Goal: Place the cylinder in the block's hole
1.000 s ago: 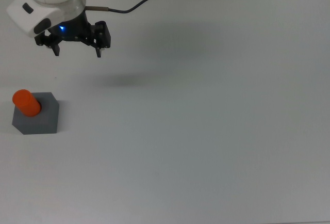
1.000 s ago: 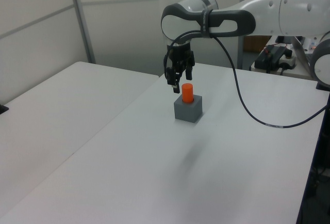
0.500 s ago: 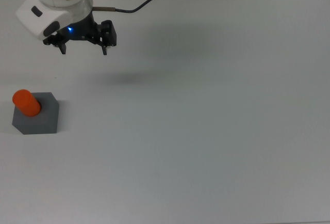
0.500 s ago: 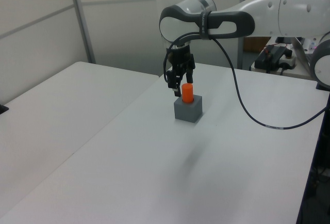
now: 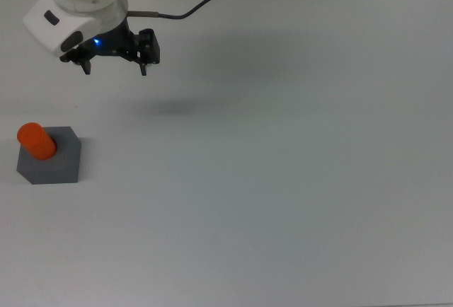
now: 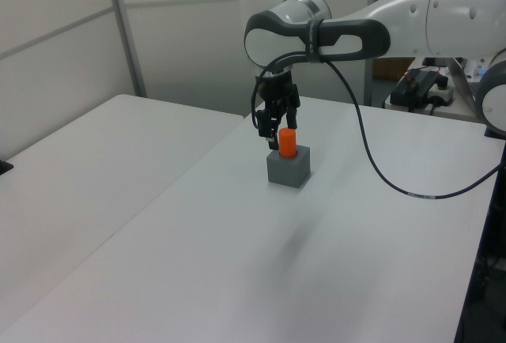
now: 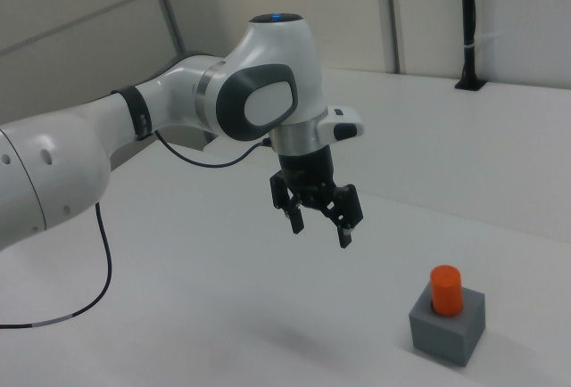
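The orange cylinder (image 5: 36, 141) is standing upright in the grey block (image 5: 51, 158), its long axis vertical and its upper part sticking out, near the top view's left edge of the white desk (image 5: 283, 180). My gripper (image 5: 115, 69) is hanging released and empty above the desk, well apart from both. A black cable (image 5: 191, 6) is trailing from my wrist.

We see the cylinder (image 5: 35, 141) standing upright in the block (image 5: 53, 162), its upper part sticking out above the top. The block sits on the table (image 5: 283, 180) near the top view's left edge. The gripper (image 5: 113, 66) hangs above the table, well apart from both, toward the top view's upper left.
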You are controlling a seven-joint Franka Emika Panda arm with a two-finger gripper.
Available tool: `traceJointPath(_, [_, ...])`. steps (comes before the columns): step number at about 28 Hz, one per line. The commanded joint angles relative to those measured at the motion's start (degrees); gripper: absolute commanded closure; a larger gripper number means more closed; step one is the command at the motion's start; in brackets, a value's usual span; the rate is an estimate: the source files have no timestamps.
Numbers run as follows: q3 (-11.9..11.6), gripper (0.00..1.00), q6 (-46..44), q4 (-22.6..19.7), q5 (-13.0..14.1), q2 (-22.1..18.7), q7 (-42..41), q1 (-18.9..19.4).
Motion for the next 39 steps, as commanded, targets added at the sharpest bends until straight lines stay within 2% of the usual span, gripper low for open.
traceJointPath(1, [-0.1, 0.0, -0.8, -0.5, -1.2, -0.5, -0.4, 0.4])
traceJointPath(9, [-0.1, 0.0, -0.8, -0.5, -2.0, -0.5, -0.5, 0.4])
traceJointPath(39, [-0.1, 0.0, -0.8, -0.5, -2.0, -0.4, -0.4, 0.4])
